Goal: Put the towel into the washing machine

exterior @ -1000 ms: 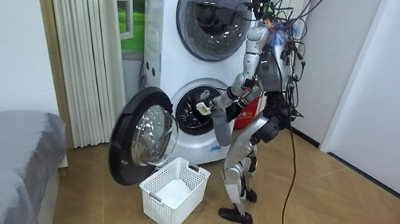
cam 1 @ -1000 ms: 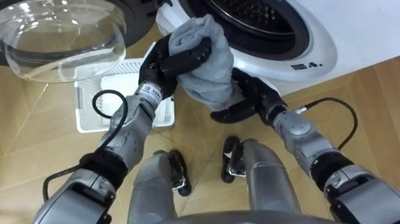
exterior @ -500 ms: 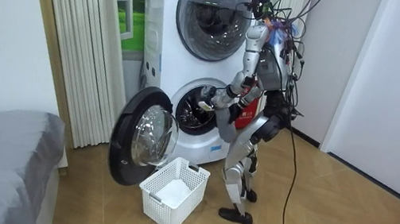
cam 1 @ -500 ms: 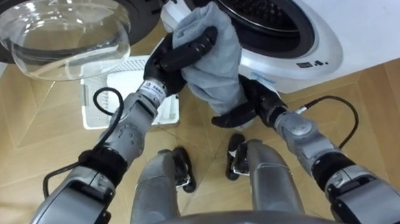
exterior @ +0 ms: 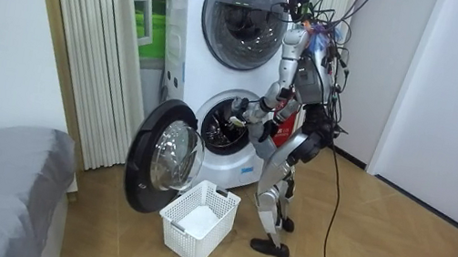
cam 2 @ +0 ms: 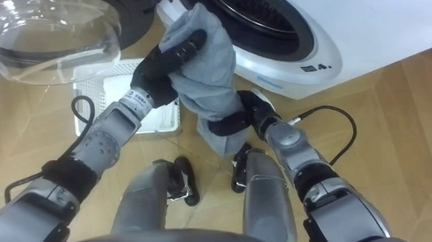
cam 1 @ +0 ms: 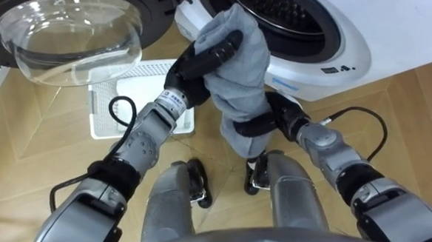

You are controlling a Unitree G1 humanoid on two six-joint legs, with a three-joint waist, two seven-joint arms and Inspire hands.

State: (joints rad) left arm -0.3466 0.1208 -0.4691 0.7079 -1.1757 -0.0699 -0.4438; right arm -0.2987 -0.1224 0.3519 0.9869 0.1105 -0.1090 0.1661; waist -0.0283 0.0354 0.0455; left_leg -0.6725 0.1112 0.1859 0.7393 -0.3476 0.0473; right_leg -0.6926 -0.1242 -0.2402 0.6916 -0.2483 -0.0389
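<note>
Because the grey towel [cam 1: 241,86] hangs long, my right robot hand [cam 1: 270,122] is clasped round its lower end to keep it off the floor. My left robot hand [cam 1: 200,62] is curled over the bunched top to lift it. So the towel is in the air between them, just before the open mouth of the washing machine [cam 1: 349,51], not yet inside. Beyond my left arm the white basket [cam 1: 137,92] stands under the door [cam 1: 67,36], which is swung aside.
</note>
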